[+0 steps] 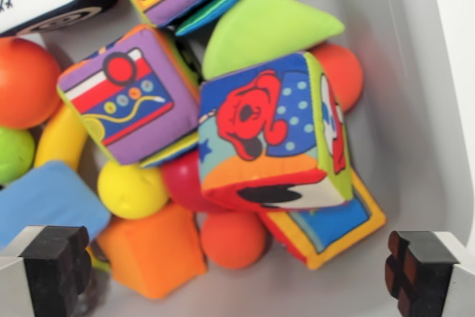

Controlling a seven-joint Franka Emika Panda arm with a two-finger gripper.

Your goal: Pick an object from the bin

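Gripper [241, 272] wide open, empty, above the bin [415, 109]. Dog cube [271, 131] sits on top mid-pile (best target). Centre jaws on its side faces, drop straight, avoid snagging the purple cube [126, 98] beside it

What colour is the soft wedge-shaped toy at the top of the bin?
Lime green: the soft wedge-shaped toy shows plainly in the wrist view, above the dog-print fabric cube.
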